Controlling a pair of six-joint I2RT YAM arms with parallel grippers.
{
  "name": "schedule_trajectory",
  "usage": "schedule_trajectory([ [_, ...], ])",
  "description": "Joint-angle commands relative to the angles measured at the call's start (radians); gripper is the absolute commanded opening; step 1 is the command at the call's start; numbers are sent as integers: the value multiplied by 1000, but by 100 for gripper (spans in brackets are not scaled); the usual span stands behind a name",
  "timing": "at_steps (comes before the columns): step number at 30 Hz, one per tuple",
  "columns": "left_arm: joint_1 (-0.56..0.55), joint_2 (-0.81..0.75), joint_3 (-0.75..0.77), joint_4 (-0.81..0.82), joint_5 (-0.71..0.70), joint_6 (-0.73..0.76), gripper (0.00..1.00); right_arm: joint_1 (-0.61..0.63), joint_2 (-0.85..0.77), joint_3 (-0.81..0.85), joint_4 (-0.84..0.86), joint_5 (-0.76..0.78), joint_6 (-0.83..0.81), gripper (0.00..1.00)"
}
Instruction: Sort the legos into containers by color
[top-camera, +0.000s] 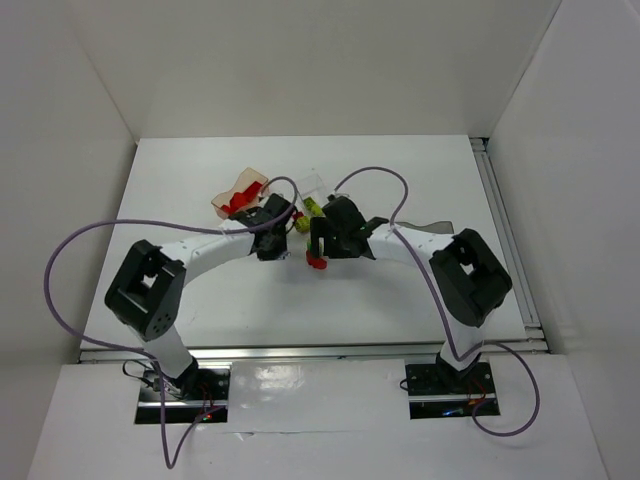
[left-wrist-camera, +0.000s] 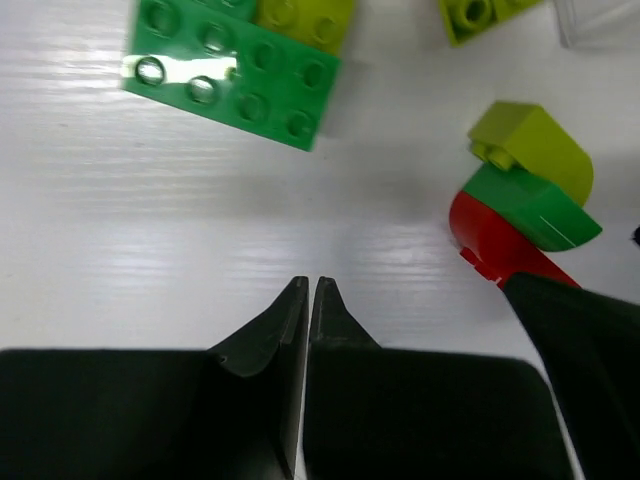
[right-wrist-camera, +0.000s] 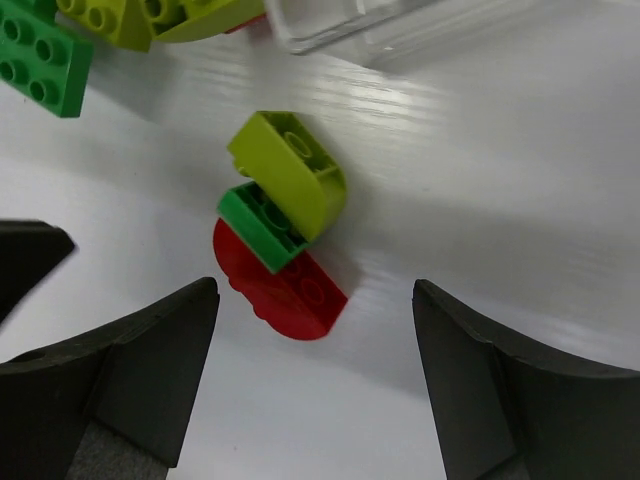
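The right hand (right-wrist-camera: 315, 305) is hanging wide open, low over the white worktop (right-wrist-camera: 520, 180). Its two fingers (right-wrist-camera: 150, 350) are standing on either side of a clump (right-wrist-camera: 285, 225) of three bricks. They are touching none of the bricks, so the hand is holding nothing.

In that clump a lime brick (right-wrist-camera: 295, 170) with a rounded end is lying against a green brick (right-wrist-camera: 255, 228). The green brick is in turn lying on a red brick (right-wrist-camera: 290, 295), which is nearest the hand.

The left hand (left-wrist-camera: 311, 290) is sitting with its jaws pressed together tip to tip and nothing between them, over bare worktop. From its wrist view the clump is lying off to its right, close to one dark finger of the right hand.

Beyond the left hand a flat green brick (left-wrist-camera: 235, 75) is lying studs up. A second lime brick (left-wrist-camera: 305, 20) is touching its far edge.

The clear tub (right-wrist-camera: 370, 25) is sitting on the worktop just beyond the clump.

In the top view the orange tub (top-camera: 222, 205) is sitting beyond the left hand, to the left of the clear tub. It is holding red bricks (top-camera: 240, 202).
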Motion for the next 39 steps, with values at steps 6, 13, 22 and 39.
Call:
schedule_trajectory([
  [6, 72, -95, -3, -53, 84, -3, 19, 51, 72, 58, 72, -235, -144, 83],
  [13, 83, -95, 7, -61, 138, -14, 54, 68, -108, -23, 20, -113, -123, 84],
  [22, -55, -8, 63, 10, 197, -20, 93, -56, -440, -213, -124, 196, 11, 86],
  [39, -130, 237, 255, -85, -54, -319, 71, -153, -527, -275, -106, 138, 28, 86],
])
